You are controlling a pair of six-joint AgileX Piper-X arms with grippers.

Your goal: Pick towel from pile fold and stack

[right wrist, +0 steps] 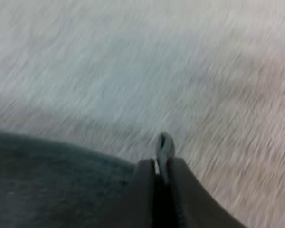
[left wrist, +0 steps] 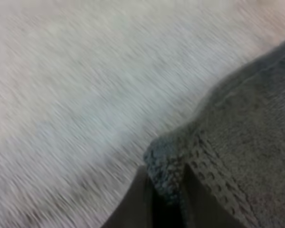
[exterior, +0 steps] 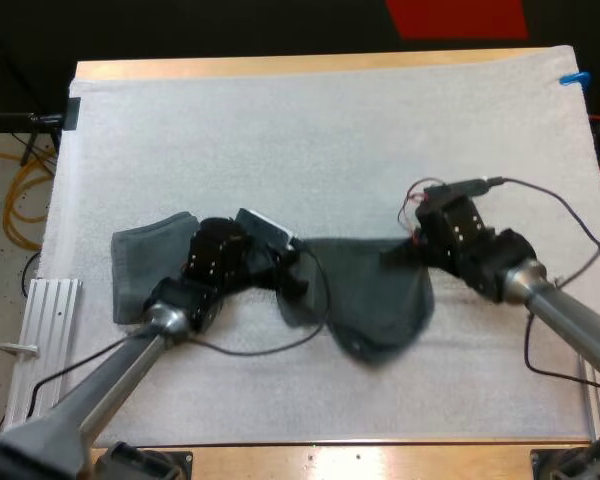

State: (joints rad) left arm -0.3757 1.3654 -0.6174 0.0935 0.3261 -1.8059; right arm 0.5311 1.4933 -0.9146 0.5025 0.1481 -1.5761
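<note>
A white mat point(exterior: 310, 130) covers a wooden table point(exterior: 280, 66), seen from above and behind two robot arms. A dark grey-green towel point(exterior: 370, 295) is near the middle of the mat, held up by its top edge between the two arms. That edge runs roughly level from one gripper to the other, and the rest of the cloth sags below it in a rounded shape toward the near side of the table.

The left gripper point(exterior: 292, 275) is at the towel's left corner. In the left wrist view, its two black fingers point(left wrist: 133, 204) are closed on that corner from both sides, with a knob of bunched cloth sticking out between them.

The right gripper point(exterior: 405, 250) is at the towel's right corner. In the right wrist view, its fingertips point(right wrist: 142, 190) are pinched together on a thin fold of the towel's edge, and a small tip of cloth shows above them, over the mat.

A second towel point(exterior: 145, 265) lies flat on the mat's left side. It is a squared-off shape, and the left arm partly covers it.
</note>
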